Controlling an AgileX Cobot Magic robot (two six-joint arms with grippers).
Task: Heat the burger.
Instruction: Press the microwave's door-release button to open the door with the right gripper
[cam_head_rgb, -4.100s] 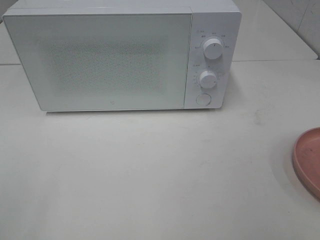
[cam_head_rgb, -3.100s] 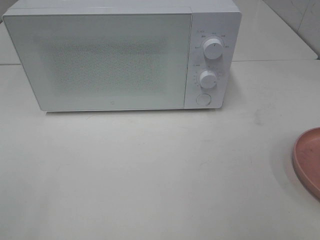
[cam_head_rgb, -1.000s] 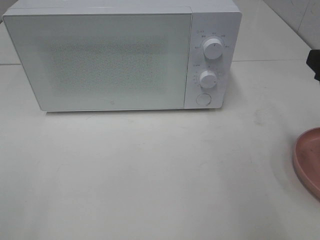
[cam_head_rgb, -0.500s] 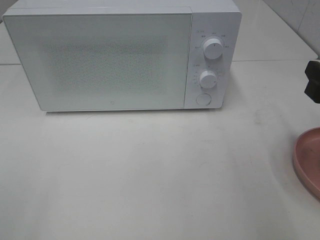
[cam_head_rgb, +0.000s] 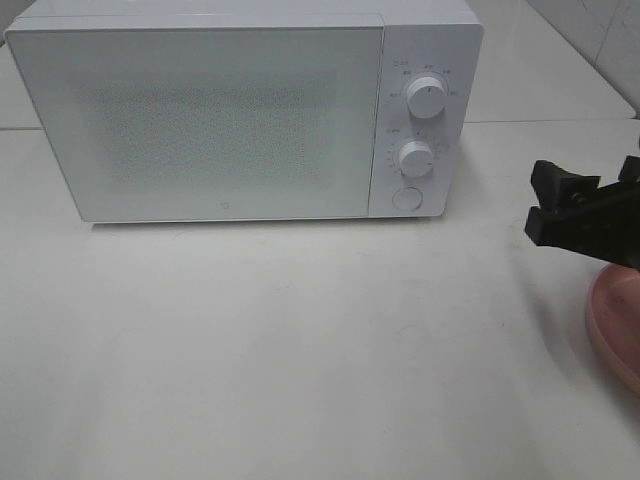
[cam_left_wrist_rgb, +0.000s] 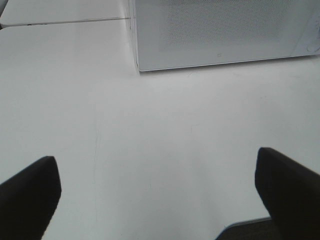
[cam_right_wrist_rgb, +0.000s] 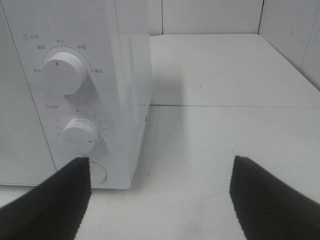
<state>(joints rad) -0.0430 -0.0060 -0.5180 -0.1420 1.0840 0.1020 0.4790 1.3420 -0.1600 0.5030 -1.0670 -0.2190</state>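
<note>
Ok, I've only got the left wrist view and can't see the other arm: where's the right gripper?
Observer: The right gripper hovers open and empty, right of the microwave.
Operator: What's it pointed at?
Observer: The control panel; its wrist view shows both knobs and the button.
Operator: Any burger?
Observer: None in any view; only a plate's edge shows, by that gripper.

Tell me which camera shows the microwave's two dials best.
The right wrist view: the upper dial and lower dial appear close, large and unobstructed. The exterior high view shows both whole but smaller. The left wrist view shows the microwave door, no dials.
</note>
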